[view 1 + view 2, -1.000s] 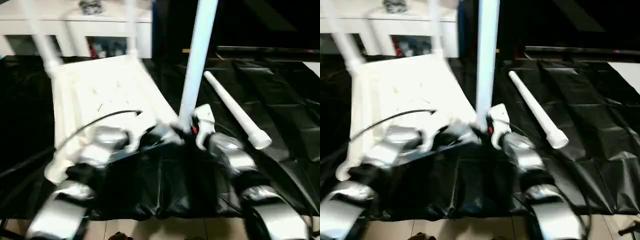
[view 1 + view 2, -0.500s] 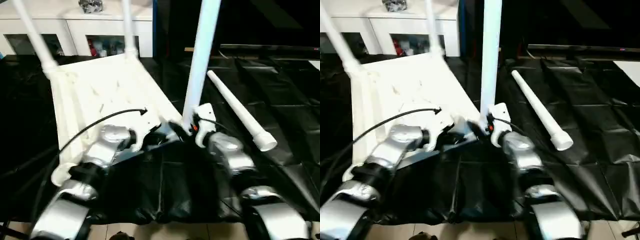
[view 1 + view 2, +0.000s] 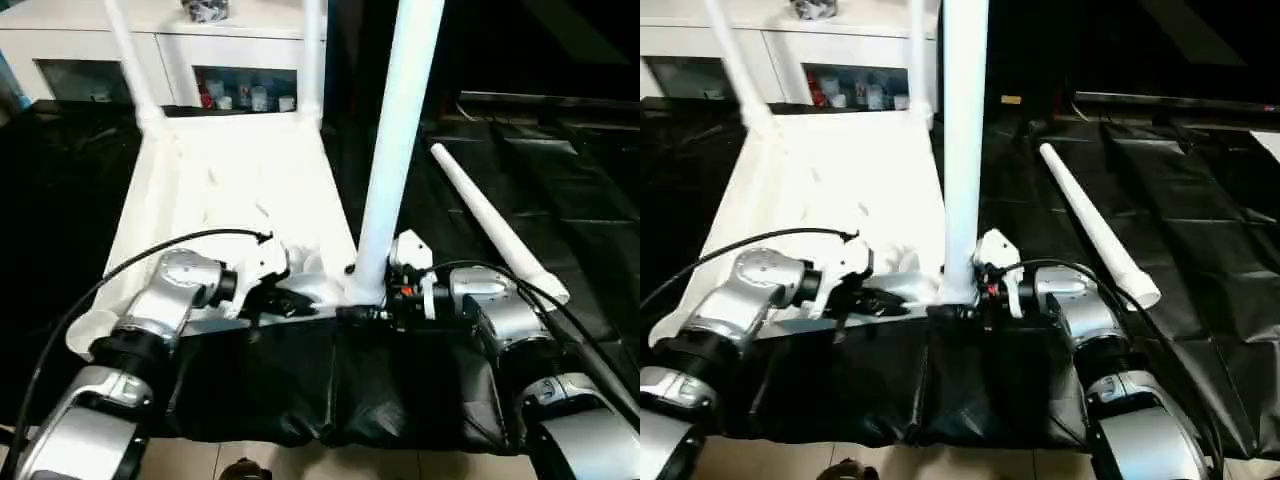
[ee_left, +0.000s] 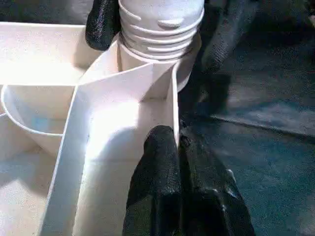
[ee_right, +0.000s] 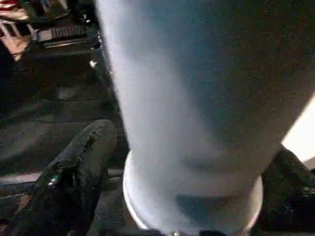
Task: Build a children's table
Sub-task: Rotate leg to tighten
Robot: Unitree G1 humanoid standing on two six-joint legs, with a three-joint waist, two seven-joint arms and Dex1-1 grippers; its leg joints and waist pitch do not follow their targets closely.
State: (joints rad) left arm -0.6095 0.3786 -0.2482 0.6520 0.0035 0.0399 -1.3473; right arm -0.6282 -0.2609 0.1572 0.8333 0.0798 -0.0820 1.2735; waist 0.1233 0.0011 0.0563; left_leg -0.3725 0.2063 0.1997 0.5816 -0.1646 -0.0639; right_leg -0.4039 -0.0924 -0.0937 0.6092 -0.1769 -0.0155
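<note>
Left eye view: 1 tabletop (image 3: 230, 190), 4 legs, right claw (image 3: 372, 300) clamps upright leg (image 3: 398, 150), left claw (image 4: 179, 142) pinches tabletop rib.

upright leg (image 3: 398, 150) top cut off, far legs (image 3: 128, 60) blurred and cropped

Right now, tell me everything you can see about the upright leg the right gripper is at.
The upright leg is a long white tube, plastic by its look, smooth and widening downward. It stands vertical at the near right corner of the upturned tabletop, its ribbed threaded end entering the rounded corner socket. The right gripper clamps its base, one black finger on each side. The left gripper pinches the tabletop's rim just beside that socket.
</note>
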